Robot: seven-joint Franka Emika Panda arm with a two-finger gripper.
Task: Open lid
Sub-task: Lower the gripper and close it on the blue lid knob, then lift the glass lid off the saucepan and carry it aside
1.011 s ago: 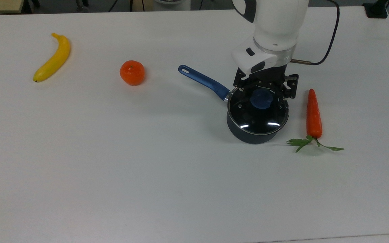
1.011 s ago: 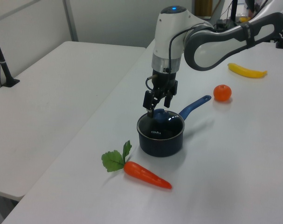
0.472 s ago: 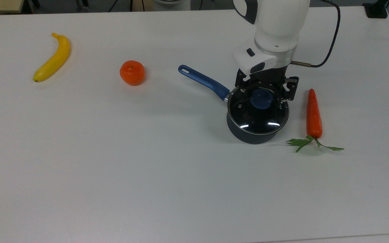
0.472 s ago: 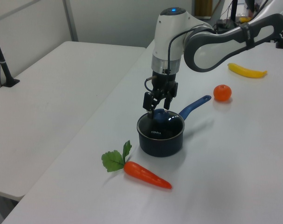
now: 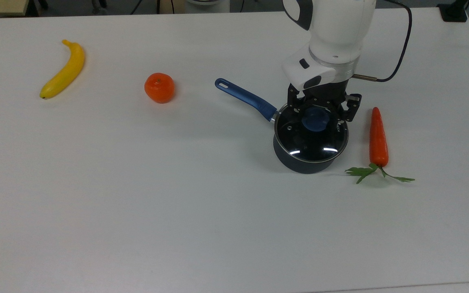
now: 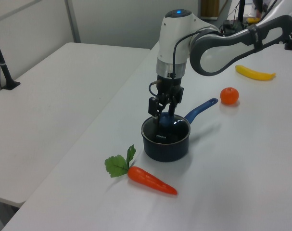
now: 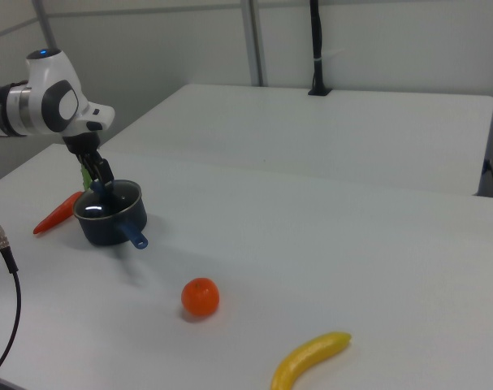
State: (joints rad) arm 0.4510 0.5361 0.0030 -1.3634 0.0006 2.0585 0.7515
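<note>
the claw [image 5: 318, 110] hangs straight down over the far part of the saucepan [image 5: 308, 156], its 2 fingers set either side of the blue knob [image 5: 315, 119] with the jaws spread; in the top view a finger shows on each side of the knob with a gap to it, so it grips nothing yet. in the left view the claw [image 6: 163, 114] tips reach down to about knob level. whether a pad already touches the knob i cannot tell.

the lid [image 5: 311, 140] sits flat and centred on the saucepan, metal rim seated all round, so the task is at the reach-and-grasp step: nothing is lifted. the next move, as i judge it, calls for closing squarely on the knob, then lifting straight up so the rim clears the pan without dragging it; the glass is smooth and the knob rounded, so an off-centre pinch could slip.

outward: the blue handle [image 5: 245, 98] points toward the top view's upper left, the carrot [image 5: 378, 139] lies just beside the pan on the top view's right, and the orange [image 5: 159, 87] and banana [image 5: 64, 71] lie well apart to the top view's left on the white table [image 5: 136, 211].

the wrist covers the finger bases from above, and in the right view the claw [image 7: 102, 185] merges with the dark pan.
</note>
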